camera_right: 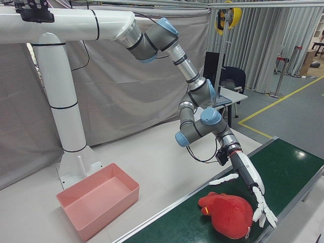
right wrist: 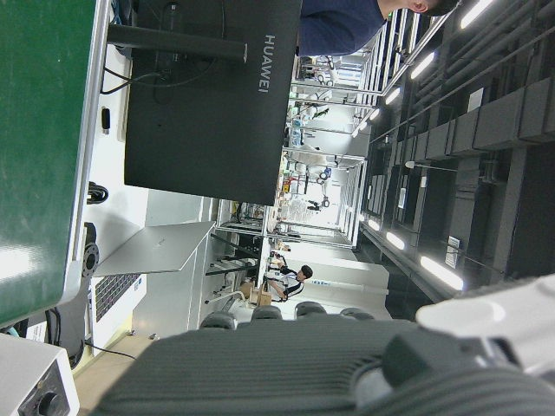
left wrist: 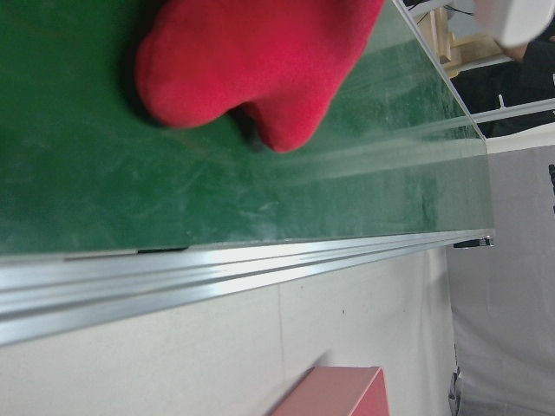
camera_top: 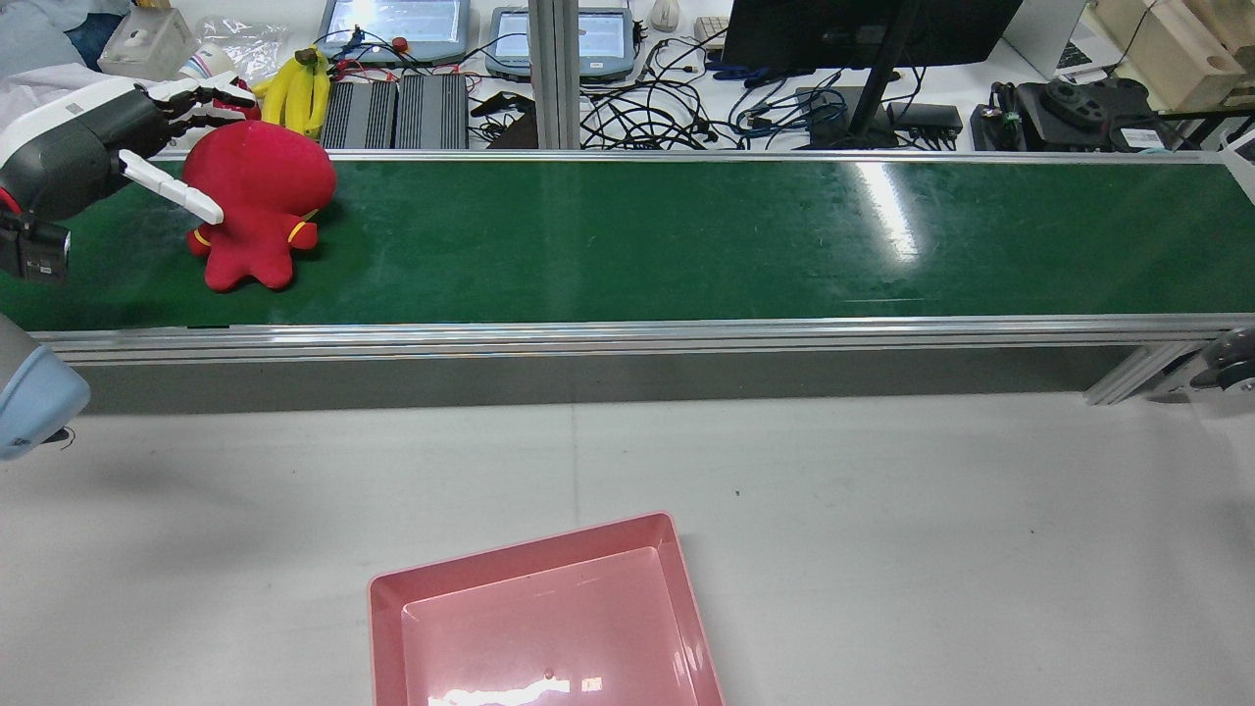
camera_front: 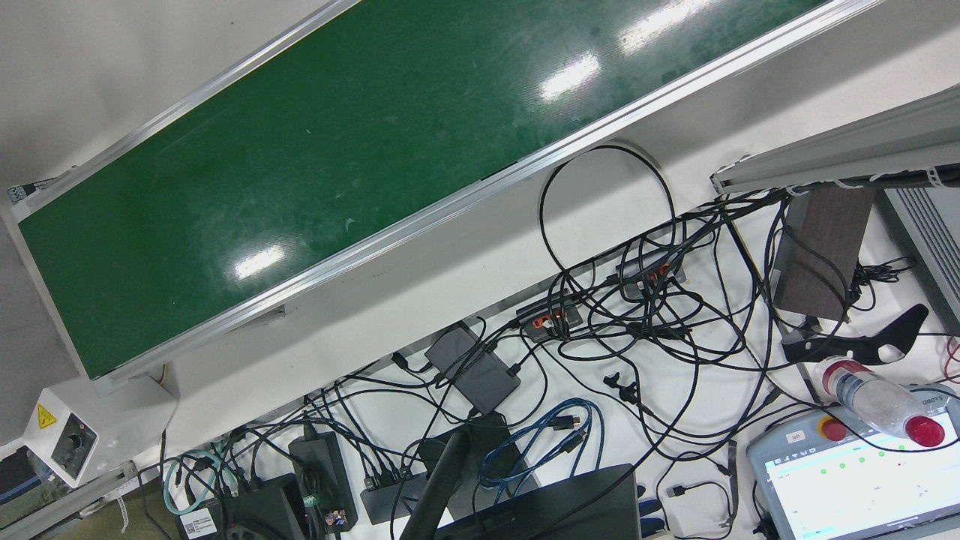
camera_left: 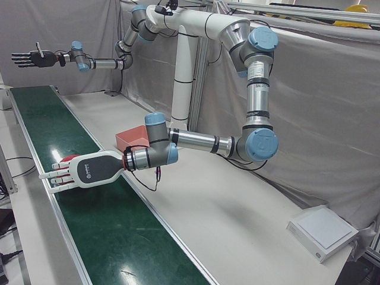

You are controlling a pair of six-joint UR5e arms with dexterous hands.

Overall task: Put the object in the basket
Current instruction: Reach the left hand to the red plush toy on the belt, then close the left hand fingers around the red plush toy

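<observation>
Lying on the green conveyor belt in the rear view, the red plush toy sits under the left robot hand, fingers spread, gripping nothing; the pink basket stands well apart. In the left-front view the right robot hand hovers open, far off.

Green conveyor belt, aluminium-railed, runs along the far side of the grey table. Red plush toy lies on the belt near its left end in the rear view. Pink basket sits on the table in front of the robot's post, well apart from the belt.
</observation>
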